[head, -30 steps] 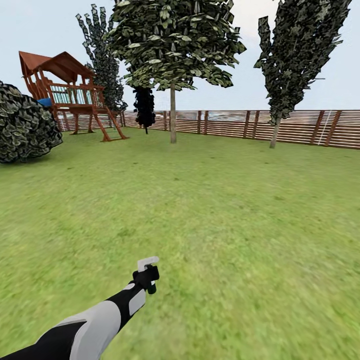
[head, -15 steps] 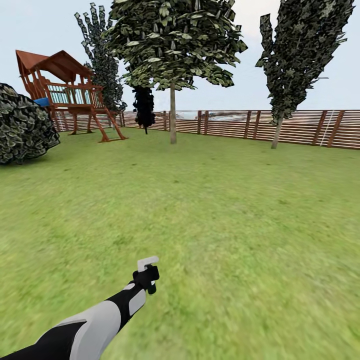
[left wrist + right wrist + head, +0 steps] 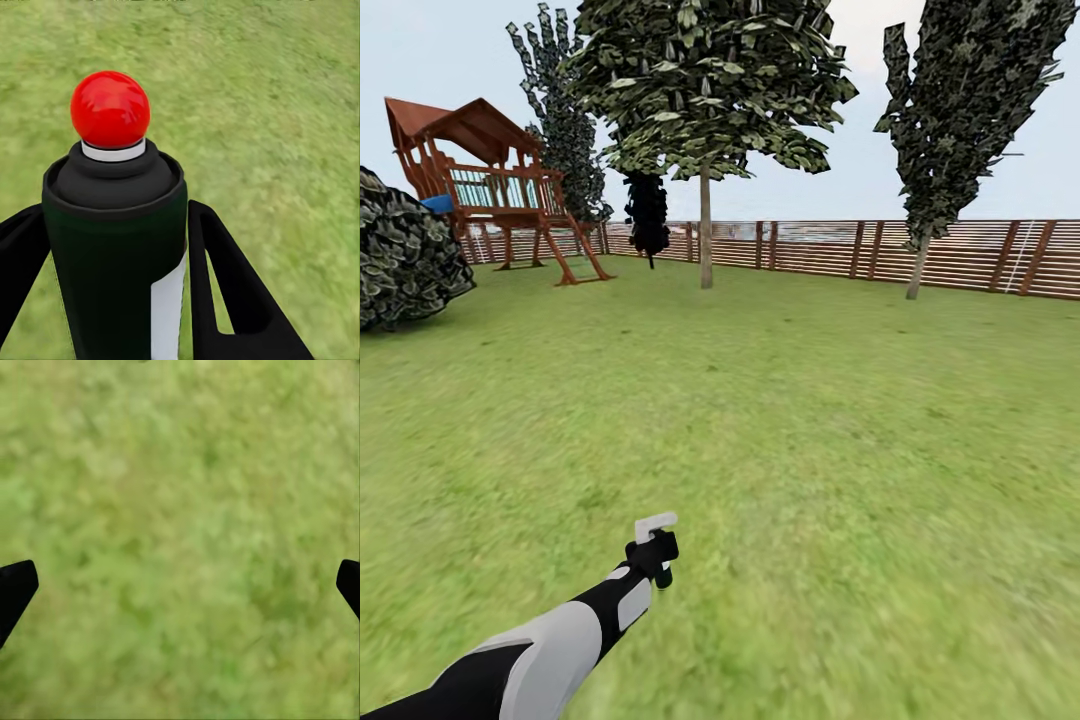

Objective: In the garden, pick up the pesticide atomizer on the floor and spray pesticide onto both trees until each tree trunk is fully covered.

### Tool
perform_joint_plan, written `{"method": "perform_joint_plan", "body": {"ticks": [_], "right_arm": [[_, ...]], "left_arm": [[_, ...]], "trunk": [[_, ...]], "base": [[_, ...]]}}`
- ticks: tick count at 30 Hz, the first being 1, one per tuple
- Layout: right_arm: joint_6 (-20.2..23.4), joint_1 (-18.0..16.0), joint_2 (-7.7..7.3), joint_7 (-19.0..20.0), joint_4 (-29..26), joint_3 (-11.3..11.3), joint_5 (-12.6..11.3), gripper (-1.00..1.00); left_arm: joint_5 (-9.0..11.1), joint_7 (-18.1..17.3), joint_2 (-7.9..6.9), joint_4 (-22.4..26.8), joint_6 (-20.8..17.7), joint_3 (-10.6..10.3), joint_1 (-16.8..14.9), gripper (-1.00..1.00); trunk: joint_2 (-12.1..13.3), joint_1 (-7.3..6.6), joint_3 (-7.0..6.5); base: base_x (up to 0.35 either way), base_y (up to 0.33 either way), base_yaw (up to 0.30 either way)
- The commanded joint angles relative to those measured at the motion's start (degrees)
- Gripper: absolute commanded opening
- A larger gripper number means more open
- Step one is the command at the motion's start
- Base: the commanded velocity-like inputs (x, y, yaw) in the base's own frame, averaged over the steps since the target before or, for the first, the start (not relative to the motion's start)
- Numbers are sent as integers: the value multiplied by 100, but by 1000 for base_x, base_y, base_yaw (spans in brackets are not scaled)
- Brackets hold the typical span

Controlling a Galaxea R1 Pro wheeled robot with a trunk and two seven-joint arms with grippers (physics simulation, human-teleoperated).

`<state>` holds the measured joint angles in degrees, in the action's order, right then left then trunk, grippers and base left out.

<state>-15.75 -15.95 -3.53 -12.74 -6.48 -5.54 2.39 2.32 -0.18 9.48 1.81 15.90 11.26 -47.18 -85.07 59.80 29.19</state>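
On the lawn [image 3: 790,420], two bare-trunked trees stand ahead by the fence [image 3: 960,255]: one tree [image 3: 706,90] with a broad crown at the middle, its trunk [image 3: 706,235] straight and pale, and a second tree [image 3: 960,100] to the right with a narrower crown and a slightly leaning trunk [image 3: 916,272]. One dark conifer [image 3: 560,110] rises behind the playset [image 3: 490,185], and a small black shrub-like shape [image 3: 648,215] hangs near the fence between them. One big leafy bush [image 3: 405,250] sits at the far left edge.

One atomizer [image 3: 112,255] is in play (dark bottle, red ball top, pale stripe): the left hand [image 3: 657,555] grips it, a black finger [image 3: 232,292] pressed to each side, held low over the grass. Seen from the right wrist, the right hand [image 3: 180,585] is spread wide over blurred grass, its two fingertips [image 3: 15,585] far apart.

Grass covers the whole ground; brown slat fencing closes the far side under a pale sky.
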Motion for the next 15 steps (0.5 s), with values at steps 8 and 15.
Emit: {"method": "perform_joint_plan", "body": {"ticks": [8, 15], "right_arm": [[-25, -4, 2, 2, 6, -43, 25, 100], [-25, -4, 7, 0, 10, -43, 25, 100]], "left_arm": [[23, 0, 1, -5, 18, 10, -7, -100], [23, 0, 1, -5, 18, 10, -5, -100]], "trunk": [[-3, 3, 6], [-3, 3, 6]], "base": [[350, 0, 0], [350, 0, 0]]}}
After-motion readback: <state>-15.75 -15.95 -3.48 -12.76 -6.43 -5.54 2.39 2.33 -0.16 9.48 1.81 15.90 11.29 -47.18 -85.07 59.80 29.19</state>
